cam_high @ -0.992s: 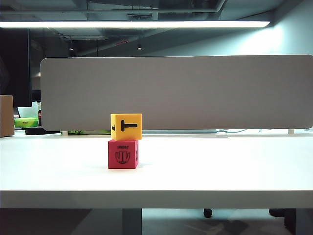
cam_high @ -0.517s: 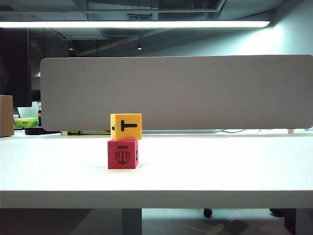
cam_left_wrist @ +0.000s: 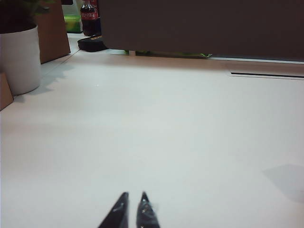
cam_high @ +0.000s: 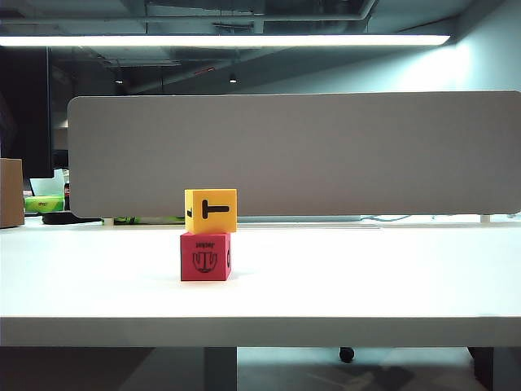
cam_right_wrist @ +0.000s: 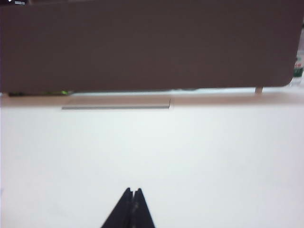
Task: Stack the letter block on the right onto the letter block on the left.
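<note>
Since the yellow block [cam_high: 211, 211] already sits on the red block [cam_high: 205, 256], stacking looks done; my left tool [cam_left_wrist: 132, 202] and right tool [cam_right_wrist: 132, 192] are both pinched narrow, empty, over bare table [cam_high: 366, 277], neither with a block ahead of it; I judge nothing remains but resting.

Our left gripper [cam_left_wrist: 131, 209] hangs low over the table [cam_left_wrist: 190, 142], jaws nearly together, a sliver apart. Our right gripper [cam_right_wrist: 132, 206] moves well above the table, jaws pressed together, holding nothing.
</note>
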